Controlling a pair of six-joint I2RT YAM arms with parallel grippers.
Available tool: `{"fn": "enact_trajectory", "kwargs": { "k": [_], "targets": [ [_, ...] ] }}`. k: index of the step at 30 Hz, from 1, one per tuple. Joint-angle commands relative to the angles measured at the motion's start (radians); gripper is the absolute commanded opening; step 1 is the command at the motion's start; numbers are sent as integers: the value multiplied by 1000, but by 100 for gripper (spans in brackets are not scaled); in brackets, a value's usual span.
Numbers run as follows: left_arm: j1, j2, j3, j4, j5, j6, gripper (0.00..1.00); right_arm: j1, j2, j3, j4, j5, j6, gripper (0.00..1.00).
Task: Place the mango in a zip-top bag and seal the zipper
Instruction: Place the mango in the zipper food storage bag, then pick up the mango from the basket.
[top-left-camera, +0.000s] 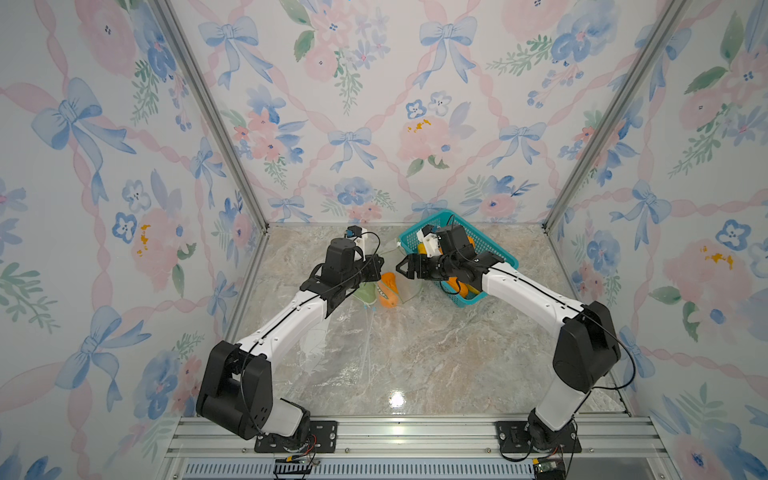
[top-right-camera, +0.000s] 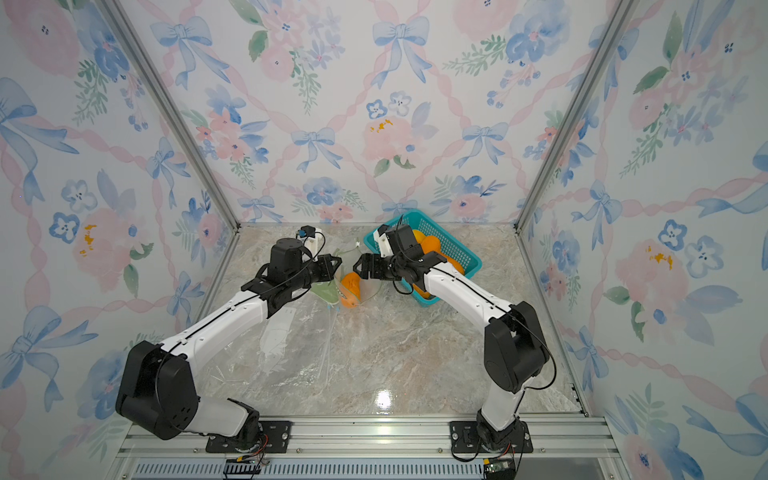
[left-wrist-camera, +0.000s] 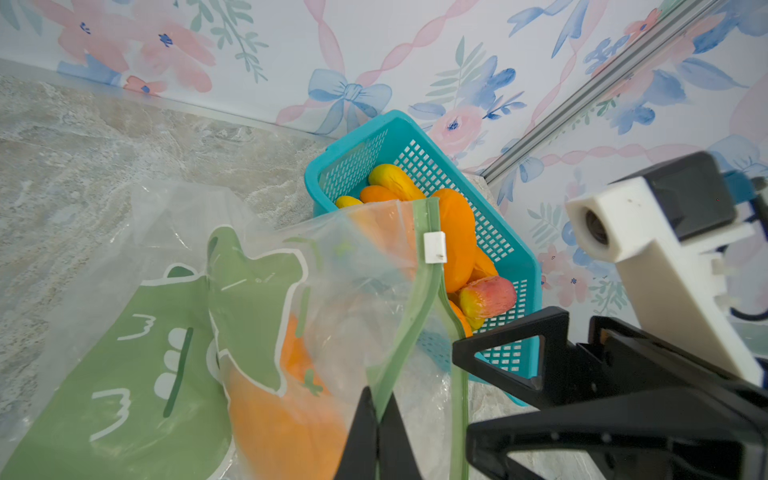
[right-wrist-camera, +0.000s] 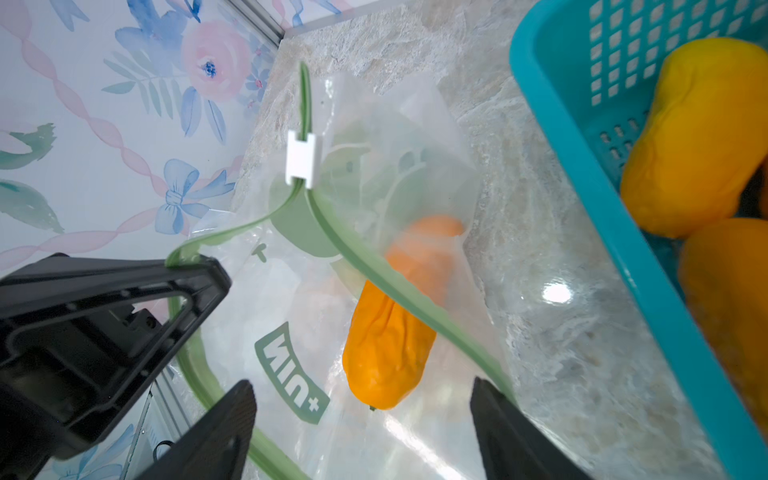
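A clear zip-top bag (left-wrist-camera: 332, 266) with green print lies on the marble table between both arms, its mouth open. An orange mango (right-wrist-camera: 390, 332) lies in that mouth, its far end under the film; it shows in both top views (top-left-camera: 389, 291) (top-right-camera: 351, 286). The white slider (right-wrist-camera: 302, 158) sits near one end of the green zipper strip (left-wrist-camera: 415, 324). My left gripper (left-wrist-camera: 378, 395) is shut on the zipper strip and holds that edge up. My right gripper (right-wrist-camera: 361, 386) hangs open over the mango, holding nothing. The two grippers face each other closely (top-left-camera: 380, 266) (top-left-camera: 400, 268).
A teal basket (top-left-camera: 440, 216) with several orange and yellow fruits stands at the back right, close behind my right wrist. Another clear bag (top-right-camera: 278, 340) lies flat on the table under my left forearm. Patterned walls close in three sides.
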Motion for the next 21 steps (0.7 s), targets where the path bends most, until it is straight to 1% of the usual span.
{"fn": "enact_trajectory", "kwargs": {
  "k": [1, 7, 12, 17, 19, 21],
  "targets": [
    [-8, 17, 27, 20, -14, -13, 0, -30, -65, -9, -42, 65, -37, 84],
    [-8, 34, 34, 27, -25, -17, 0, -100, -138, -8, -93, 153, -38, 83],
    [-9, 39, 36, 33, -28, -12, 0, -183, -154, -9, -135, 227, -17, 82],
    [-8, 43, 38, 39, -33, -9, 0, -267, -109, 13, -188, 280, -12, 82],
    [-8, 45, 38, 44, -35, -7, 0, -297, -76, 38, -202, 290, -15, 82],
    [-9, 47, 38, 47, -34, -8, 0, -318, -13, 71, -220, 296, -17, 82]
  ]
}}
